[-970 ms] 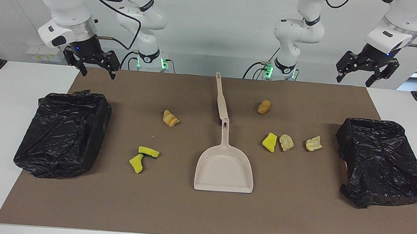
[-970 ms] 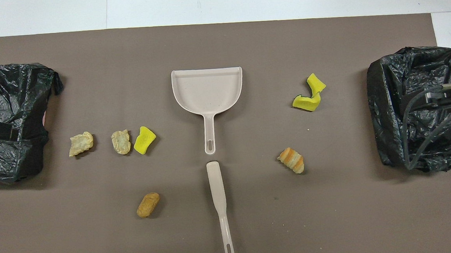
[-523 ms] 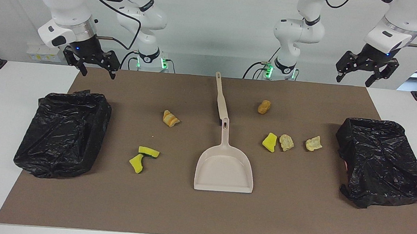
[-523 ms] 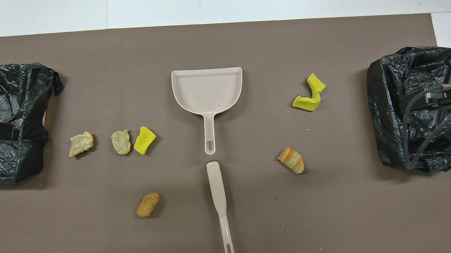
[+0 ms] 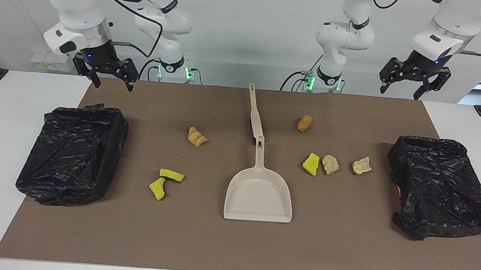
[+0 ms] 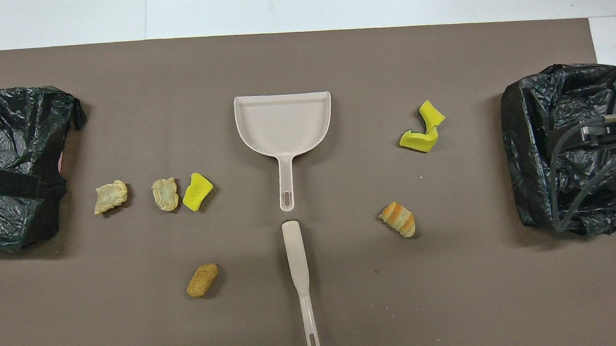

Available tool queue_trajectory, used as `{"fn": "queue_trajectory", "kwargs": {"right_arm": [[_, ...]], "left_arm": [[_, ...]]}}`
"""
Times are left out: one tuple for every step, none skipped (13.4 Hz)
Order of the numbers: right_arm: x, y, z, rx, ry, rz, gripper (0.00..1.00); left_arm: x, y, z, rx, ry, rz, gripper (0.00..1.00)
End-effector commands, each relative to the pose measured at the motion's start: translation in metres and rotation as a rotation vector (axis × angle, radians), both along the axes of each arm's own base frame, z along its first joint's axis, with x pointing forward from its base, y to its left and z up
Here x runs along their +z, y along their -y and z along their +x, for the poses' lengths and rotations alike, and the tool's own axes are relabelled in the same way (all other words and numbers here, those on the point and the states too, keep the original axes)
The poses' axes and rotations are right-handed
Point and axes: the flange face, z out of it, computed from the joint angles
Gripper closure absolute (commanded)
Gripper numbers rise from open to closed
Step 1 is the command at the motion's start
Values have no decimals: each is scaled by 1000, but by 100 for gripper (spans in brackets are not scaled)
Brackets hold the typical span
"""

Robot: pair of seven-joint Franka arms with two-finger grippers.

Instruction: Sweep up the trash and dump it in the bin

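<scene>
Trash (image 5: 331,164) lies scattered beside dustpan (image 5: 259,197), between two bins (image 5: 72,153).

Both arms are wearing glossy white rounded shells with black rings at the joints, and green lights are glowing at their bases. Black cables are looping along the links. The left pincer (image 5: 411,81) and right pincer (image 5: 108,71) are showing black linkage fingers under grey-banded wrists with small blue lights.
</scene>
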Motion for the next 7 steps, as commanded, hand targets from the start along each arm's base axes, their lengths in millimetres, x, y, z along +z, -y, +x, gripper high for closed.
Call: {"fn": "queue_trajectory", "kwargs": {"right_arm": [[2,2,-5,14,7,20,0],[2,2,-5,12,7,20,0],[2,2,-5,14,7,20,0],[2,2,-5,12,7,20,0],[2,2,-5,12,7,20,0],[2,2,-5,14,7,22,0],[2,2,-5,12,7,20,0]], "left_arm": [[-12,28,-29,-42,-12,0,0],[-16,41,-36,-41,-19,1,0],[-22,56,-44,-33,-25,3,0],[-29,74,-56,-29,-35,6,0],[-38,91,-68,-40,-42,9,0],[-49,108,-79,-41,-53,14,0],[-57,125,-90,-34,-52,16,0]]}}
